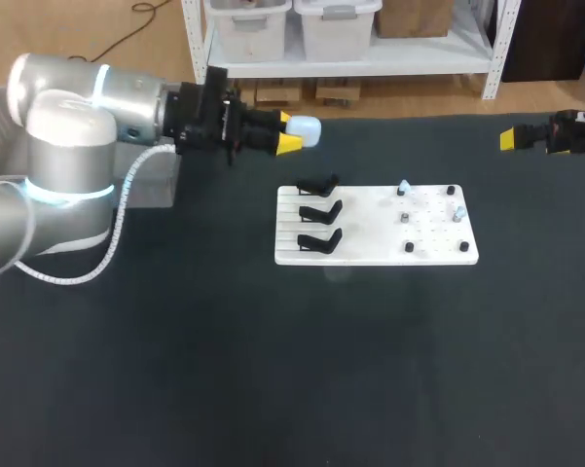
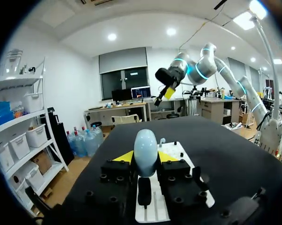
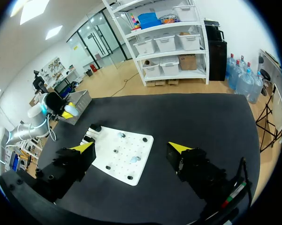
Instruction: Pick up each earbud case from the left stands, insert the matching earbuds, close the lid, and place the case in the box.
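Your left gripper is clamped on the earbud case, in the air beyond the stands.
It looks light, smooth and slippery: pinch its broad sides, gently. Your right gripper stands spread, empty.

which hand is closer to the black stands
Left. The left hand, gripping an earbud case, hovers just beyond the black stands; the right hand sits far off to their right.
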Controlling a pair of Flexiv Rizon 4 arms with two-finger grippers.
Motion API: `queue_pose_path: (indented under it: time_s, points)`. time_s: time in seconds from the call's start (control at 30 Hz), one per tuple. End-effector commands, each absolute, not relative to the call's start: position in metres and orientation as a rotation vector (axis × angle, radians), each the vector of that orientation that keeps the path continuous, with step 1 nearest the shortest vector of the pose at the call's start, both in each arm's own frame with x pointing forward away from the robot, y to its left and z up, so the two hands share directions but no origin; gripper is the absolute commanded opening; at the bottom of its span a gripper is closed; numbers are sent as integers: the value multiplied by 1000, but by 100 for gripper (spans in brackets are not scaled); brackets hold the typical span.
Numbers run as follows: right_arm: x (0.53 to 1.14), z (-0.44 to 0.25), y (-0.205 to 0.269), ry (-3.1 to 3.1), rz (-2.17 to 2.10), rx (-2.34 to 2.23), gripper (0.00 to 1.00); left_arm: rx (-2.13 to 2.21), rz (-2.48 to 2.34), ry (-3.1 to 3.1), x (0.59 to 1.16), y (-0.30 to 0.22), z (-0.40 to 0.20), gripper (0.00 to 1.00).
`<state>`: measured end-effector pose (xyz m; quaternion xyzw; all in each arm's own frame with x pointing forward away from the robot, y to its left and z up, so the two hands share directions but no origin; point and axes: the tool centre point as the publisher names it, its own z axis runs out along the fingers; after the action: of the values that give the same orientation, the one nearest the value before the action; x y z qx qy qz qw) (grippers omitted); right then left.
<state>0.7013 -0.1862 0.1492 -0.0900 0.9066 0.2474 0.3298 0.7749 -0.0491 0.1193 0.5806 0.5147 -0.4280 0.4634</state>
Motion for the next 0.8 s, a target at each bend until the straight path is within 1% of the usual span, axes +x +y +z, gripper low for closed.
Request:
queue_pose_path:
  time_s: [0.03,0.4,0.8]
  points:
    - [701,150,-186,2372,645,-235,100,1356,-988,1287,750,-39,138,0]
    - [701,150,-186,2372,645,-235,100,1302,-1107,1354,727,-37,159,0]
    - [701,150,-186,2372,645,-235,100,1302,-1107,1354,727,-37,159,0]
